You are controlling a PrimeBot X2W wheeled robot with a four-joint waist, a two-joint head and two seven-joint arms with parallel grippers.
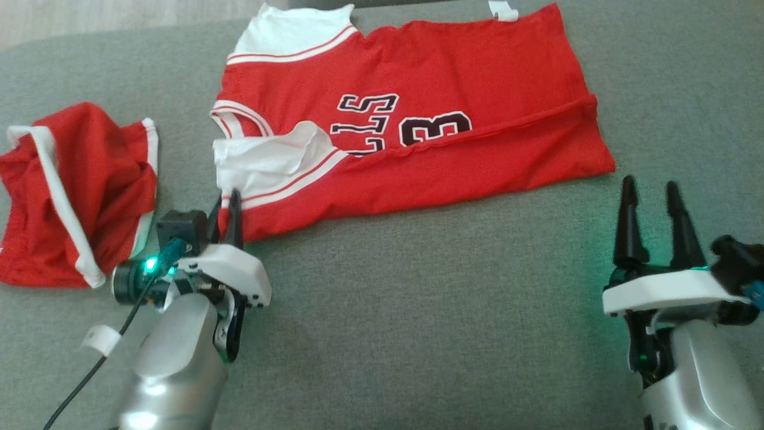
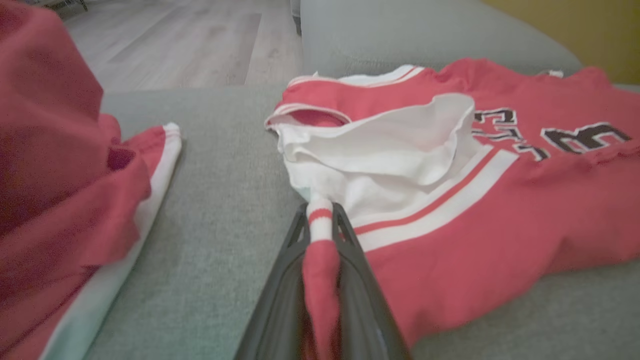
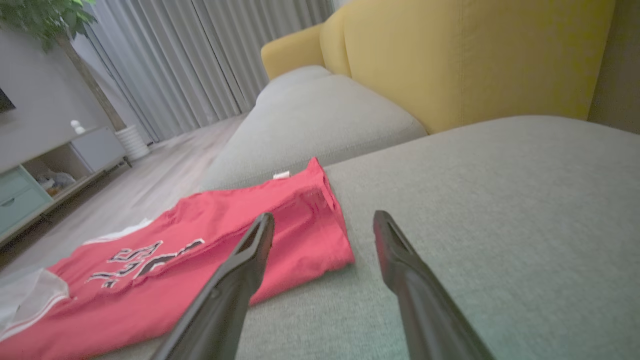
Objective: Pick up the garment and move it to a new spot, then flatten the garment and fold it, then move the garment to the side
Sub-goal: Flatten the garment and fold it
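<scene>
Grey upholstered cushion (image 3: 500,200) before a yellow backrest (image 3: 450,60); grey pleated curtains (image 3: 175,60), pale wood-plank floor (image 2: 175,45), potted tree (image 3: 45,15), teal-drawered cabinet (image 3: 30,190).

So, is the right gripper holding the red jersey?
No, the right gripper stands open with nothing between its fingers, over the grey cushion beside the red jersey.

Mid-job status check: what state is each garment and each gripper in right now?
jersey: lying on the grey cushion, near long edge folded over, one sleeve corner pinched.
second red garment: crumpled in a heap on the cushion, apart from both grippers.
left gripper: shut on the jersey's sleeve corner.
right gripper: open, holding nothing, near the jersey's hem end.
</scene>
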